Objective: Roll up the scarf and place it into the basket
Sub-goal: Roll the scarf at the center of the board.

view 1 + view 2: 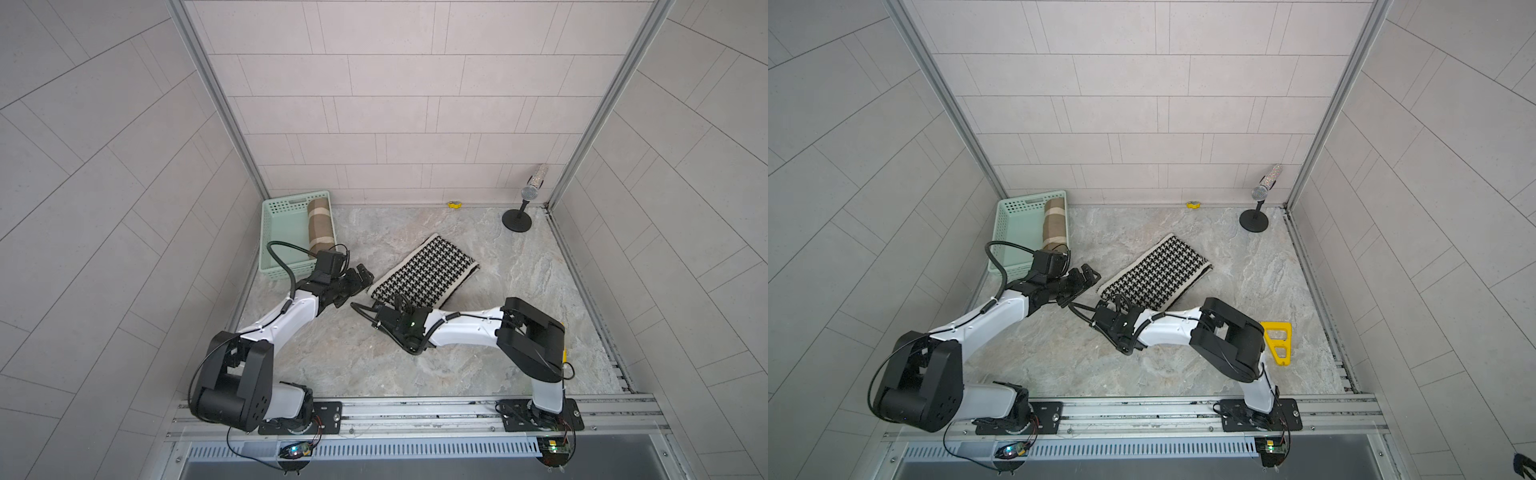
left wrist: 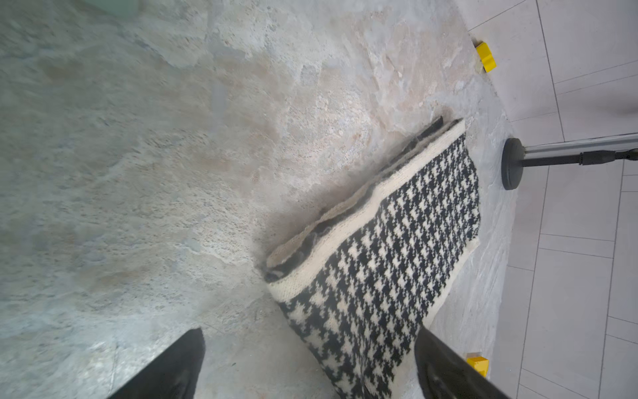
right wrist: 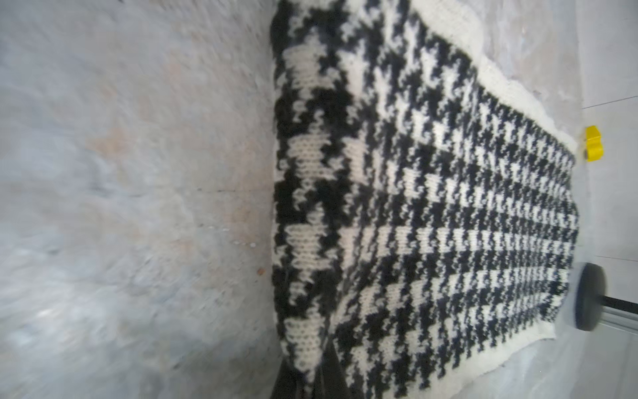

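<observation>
At surface (image 1: 457,353) centre: scarf (image 1: 424,268) flat, unrolled, apart from basket (image 1: 266,232) | right gripper (image 3: 316,373) closed, apparently pinching near edge | left gripper (image 1: 357,286) wide open, empty, beside corner | risk: one-sided pull skews roll, layers splay

White links meet bulky black joints on the left arm (image 1: 291,313) and right arm (image 1: 465,328). Ribbed black cables (image 1: 270,248) trail behind the black left gripper (image 1: 360,286).

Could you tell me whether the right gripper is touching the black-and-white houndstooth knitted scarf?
Touching. The right wrist view shows the right gripper shut on the black-and-white houndstooth knitted scarf, the near edge pinched between the jaws.
</observation>
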`<state>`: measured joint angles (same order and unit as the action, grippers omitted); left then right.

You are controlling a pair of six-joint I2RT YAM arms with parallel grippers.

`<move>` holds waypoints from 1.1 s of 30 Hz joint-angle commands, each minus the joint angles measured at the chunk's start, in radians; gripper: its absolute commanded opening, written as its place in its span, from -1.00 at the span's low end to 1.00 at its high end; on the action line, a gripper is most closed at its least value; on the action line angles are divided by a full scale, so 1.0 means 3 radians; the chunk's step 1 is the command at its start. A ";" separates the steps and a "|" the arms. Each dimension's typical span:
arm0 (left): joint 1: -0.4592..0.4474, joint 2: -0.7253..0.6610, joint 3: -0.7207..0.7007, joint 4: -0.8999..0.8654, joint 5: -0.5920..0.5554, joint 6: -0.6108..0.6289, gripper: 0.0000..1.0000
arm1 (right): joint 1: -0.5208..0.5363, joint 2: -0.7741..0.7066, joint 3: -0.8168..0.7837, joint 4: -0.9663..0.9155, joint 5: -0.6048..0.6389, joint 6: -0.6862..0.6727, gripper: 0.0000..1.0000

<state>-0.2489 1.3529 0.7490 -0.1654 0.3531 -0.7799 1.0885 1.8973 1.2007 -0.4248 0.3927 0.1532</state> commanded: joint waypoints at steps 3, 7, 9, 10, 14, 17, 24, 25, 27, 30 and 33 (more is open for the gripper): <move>0.0006 -0.0395 -0.0192 -0.0223 -0.0094 0.0166 1.00 | -0.0160 -0.0311 -0.0202 -0.0190 -0.1098 0.0659 -1.00; -0.0052 -0.0636 -0.0294 -0.0282 -0.0046 0.0389 0.75 | -0.0372 -0.0423 -0.0376 -0.0093 -0.1699 0.0880 -1.00; -0.0123 -0.0689 -0.0339 -0.0282 -0.0051 0.0420 0.68 | -0.0497 -0.0504 -0.0469 -0.0005 -0.1960 0.0956 -1.00; -0.0160 -0.0712 -0.0358 -0.0282 -0.0052 0.0435 0.64 | -0.0560 -0.0557 -0.0512 0.0039 -0.2082 0.0995 -1.00; -0.0363 -0.0806 -0.0448 -0.0207 -0.0097 0.0483 0.40 | -0.0842 -0.0755 -0.0633 0.0163 -0.2485 0.1135 -1.00; -0.0557 -0.0807 -0.0492 -0.0048 -0.0100 0.0488 0.17 | -0.1091 -0.0890 -0.0750 0.0317 -0.2834 0.1292 -1.00; -0.0887 -0.0480 -0.0341 0.0235 -0.0061 0.0540 -0.12 | -0.1559 -0.0919 -0.0863 0.0424 -0.3320 0.1446 -1.00; -0.0903 -0.0431 -0.0308 0.0266 -0.0047 0.0548 -0.16 | -0.1614 -0.0904 -0.0872 0.0433 -0.3388 0.1465 -1.00; -0.0937 -0.0339 -0.0251 0.0295 -0.0042 0.0584 -0.27 | -0.1713 -0.0870 -0.0876 0.0451 -0.3468 0.1497 -1.00; -0.0975 -0.0191 -0.0173 0.0350 -0.0009 0.0630 -0.34 | -0.1840 -0.0833 -0.0893 0.0511 -0.3564 0.1561 -1.00; -0.1027 -0.0020 -0.0106 0.0436 0.0020 0.0651 -0.35 | -0.1976 -0.0788 -0.0946 0.0649 -0.3692 0.1706 -1.00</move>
<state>-0.5419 1.3163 0.6842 -0.0795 0.3485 -0.6094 0.5240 1.6440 0.9329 -0.2729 -0.6598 0.6125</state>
